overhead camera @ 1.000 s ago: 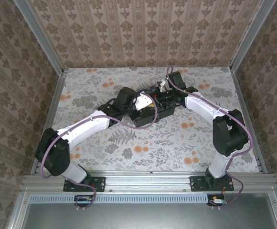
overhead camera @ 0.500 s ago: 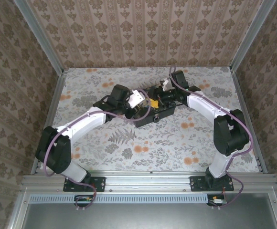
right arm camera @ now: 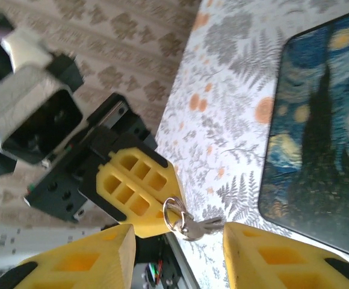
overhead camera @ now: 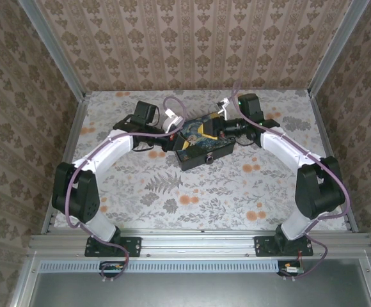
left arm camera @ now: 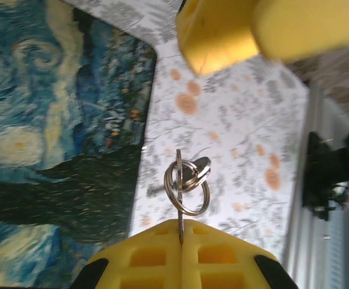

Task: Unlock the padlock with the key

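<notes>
Yellow-fingered, the left gripper (left arm camera: 181, 227) is shown pressed together on a thin metal key ring (left arm camera: 187, 191), which is pinched edge-on at the seam between the two pads. The key (right arm camera: 203, 227) is seen hanging from that ring, just beyond the fingertips and clear of the table (overhead camera: 236, 185).

The right gripper (right arm camera: 179, 241) is shown with its jaws spread wide and nothing gripped. In the right wrist view the key is framed in the gap between them, its tip close to one jaw. Whether it touches that jaw cannot be told.

The black box (overhead camera: 205, 153) is seen between the two grippers near the far middle of the table. Its blue and yellow painted lid (left arm camera: 42, 120) is closed.

In the top view of one second ago, both wrists were crowded together above the box, and most of the lid was covered by them. The left arm (overhead camera: 109, 147) has since been tilted back to the left, but its fingers are still held over the box. The right arm (overhead camera: 288, 150) has been drawn slightly back to the far right, and its gripper is now held at the far right edge of the box. The lid has thereby been uncovered only in part in the top view. The box itself is found in the same place as before.
</notes>
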Robot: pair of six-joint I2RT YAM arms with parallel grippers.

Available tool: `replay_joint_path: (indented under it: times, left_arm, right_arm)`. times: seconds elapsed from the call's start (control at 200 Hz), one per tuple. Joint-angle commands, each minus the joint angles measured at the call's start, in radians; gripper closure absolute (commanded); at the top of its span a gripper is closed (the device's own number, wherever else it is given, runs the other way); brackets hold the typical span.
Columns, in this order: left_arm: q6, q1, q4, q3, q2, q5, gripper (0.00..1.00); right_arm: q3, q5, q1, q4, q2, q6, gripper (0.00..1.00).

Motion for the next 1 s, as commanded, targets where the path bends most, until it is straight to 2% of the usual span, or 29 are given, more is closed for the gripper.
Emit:
replay_joint_path:
  times: [0.0, 0.195, 0.365, 0.43, 0.53, 0.655, 0.795, 0.88, 0.995]
  left_arm:
    - [-0.038, 0.027, -0.014, -0.002, -0.045, 0.173, 1.0]
    - [0.005, 0.024, -0.082, 0.023, -0.04, 0.202, 1.0]
    - [0.017, 0.024, -0.119, 0.041, -0.034, 0.194, 1.0]
    - [0.012, 0.023, -0.125, 0.047, -0.029, 0.184, 1.0]
    - [-0.016, 0.025, -0.124, 0.057, -0.021, 0.165, 1.0]
    - [-0.011, 0.023, -0.18, 0.093, 0.008, 0.152, 1.0]
    - [0.003, 0.02, -0.188, 0.095, 0.0, 0.157, 1.0]
    - [0.012, 0.02, -0.192, 0.093, -0.007, 0.156, 1.0]
    - [0.025, 0.02, -0.219, 0.095, -0.003, 0.141, 1.0]
  right_arm:
    - [-0.036, -0.129, 0.004, 0.115, -0.034, -0.088, 0.58]
    - [0.002, -0.179, 0.018, 0.018, -0.006, -0.185, 0.57]
    - [0.0, -0.188, 0.031, 0.023, -0.025, -0.202, 0.52]
    - [0.006, -0.103, 0.054, -0.032, -0.051, -0.255, 0.5]
    - [0.032, 0.116, 0.108, -0.174, -0.084, -0.369, 0.47]
    - [0.007, 0.32, 0.16, -0.182, -0.125, -0.404, 0.45]
    - [0.014, 0.468, 0.183, -0.194, -0.132, -0.41, 0.47]
    - [0.014, 0.565, 0.172, -0.196, -0.123, -0.384, 0.54]
    - [-0.032, 0.648, 0.142, -0.138, -0.156, -0.319, 0.56]
